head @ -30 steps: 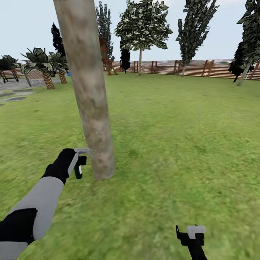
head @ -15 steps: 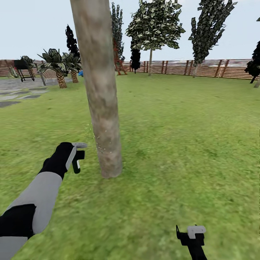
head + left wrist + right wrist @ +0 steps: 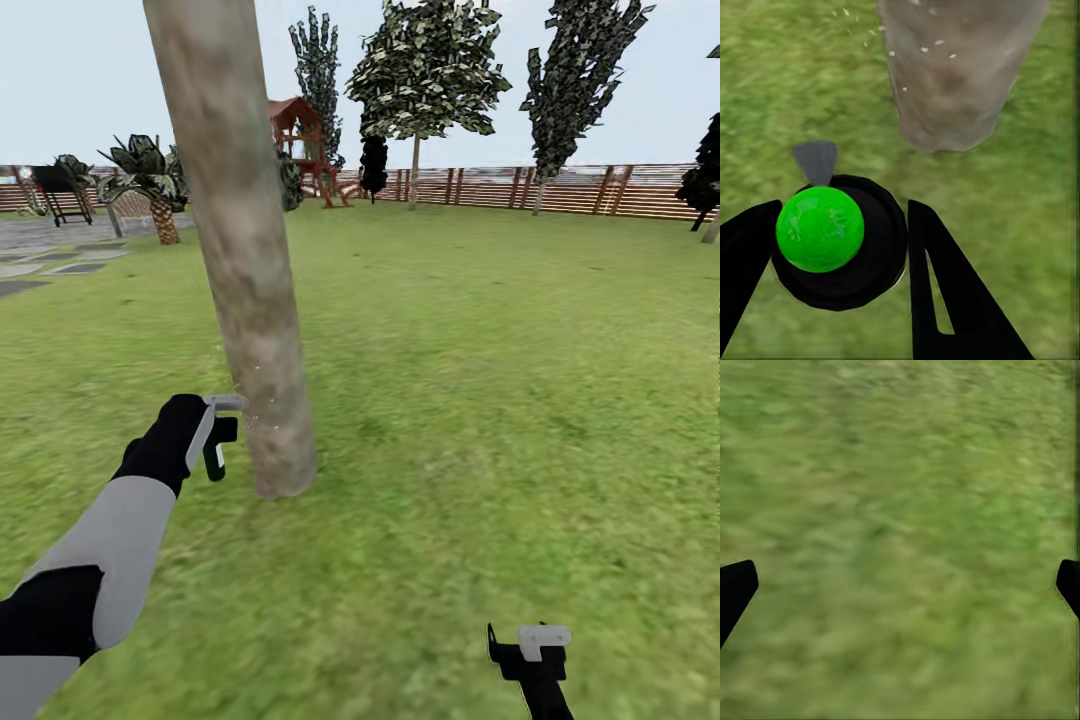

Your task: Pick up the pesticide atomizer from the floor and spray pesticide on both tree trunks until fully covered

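Black pesticide atomizer [image 3: 840, 244] pinched in left claw [image 3: 832, 247], beside tree trunk [image 3: 235, 250], right claw [image 3: 900, 585] spread.

The left arm [image 3: 95, 560] has a light grey forearm shell between a black elbow section and a black, rounded wrist. Its gripper [image 3: 217, 445] carries a pale grey block on top and a black finger with a narrow slot. In the left wrist view the fingers [image 3: 949, 292] are flat, black, tapering wedges. The right gripper [image 3: 530, 655] is black too, capped by a small white-grey block, with dark finger tips [image 3: 735, 589].
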